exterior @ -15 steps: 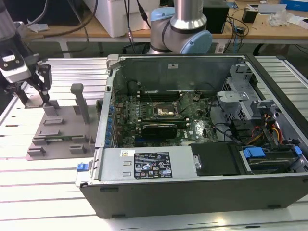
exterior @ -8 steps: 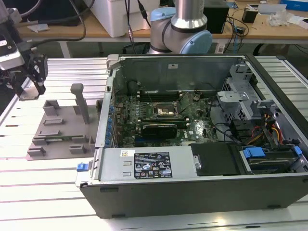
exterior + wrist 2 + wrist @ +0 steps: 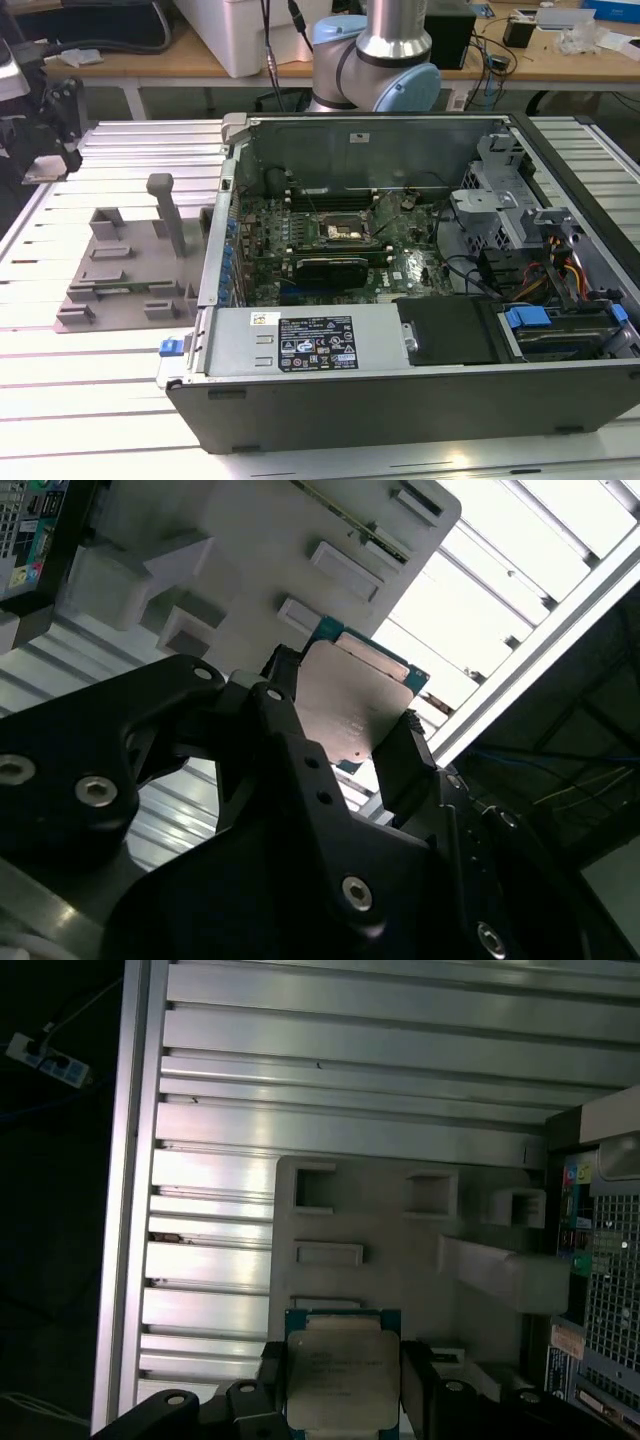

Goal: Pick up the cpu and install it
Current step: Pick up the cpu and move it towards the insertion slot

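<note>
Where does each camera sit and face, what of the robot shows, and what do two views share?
Exterior view: off the arm, looking down on the open computer case, grey tray and slatted table; the arm shows behind.
Second wrist view: at the wrist, looking along the gripper at the cpu it grips.
First wrist view: at the wrist, facing the tray past the gripper.
Shared: both wrist views show cpu and tray.

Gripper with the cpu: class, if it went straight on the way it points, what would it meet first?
Probably the grey tray, which lies directly beyond the gripper and the cpu it grips in the first wrist view; the gap is unclear.
</note>
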Controlling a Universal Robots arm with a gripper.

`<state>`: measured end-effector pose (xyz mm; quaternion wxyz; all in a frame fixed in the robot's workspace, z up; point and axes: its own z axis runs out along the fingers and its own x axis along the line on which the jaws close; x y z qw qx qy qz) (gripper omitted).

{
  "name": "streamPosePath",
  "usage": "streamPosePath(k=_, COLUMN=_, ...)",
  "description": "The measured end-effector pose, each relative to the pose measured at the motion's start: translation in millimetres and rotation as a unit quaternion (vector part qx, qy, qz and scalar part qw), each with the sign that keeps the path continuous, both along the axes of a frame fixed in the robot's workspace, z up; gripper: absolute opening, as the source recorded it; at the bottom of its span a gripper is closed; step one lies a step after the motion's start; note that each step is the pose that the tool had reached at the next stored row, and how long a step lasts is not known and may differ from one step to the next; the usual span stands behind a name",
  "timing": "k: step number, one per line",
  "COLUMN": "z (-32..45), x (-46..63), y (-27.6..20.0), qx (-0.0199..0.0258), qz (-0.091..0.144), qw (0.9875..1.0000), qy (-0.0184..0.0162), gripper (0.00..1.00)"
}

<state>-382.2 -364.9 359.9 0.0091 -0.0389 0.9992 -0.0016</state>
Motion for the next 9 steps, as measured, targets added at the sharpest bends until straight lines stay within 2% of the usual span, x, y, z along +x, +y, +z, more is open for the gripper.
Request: streamPosePath(k=9, z=2.0, x=2.8, y=0.0, qx=-0.0002, qz=0.0, qw=1.0, qy=0.0001, gripper=0.55)
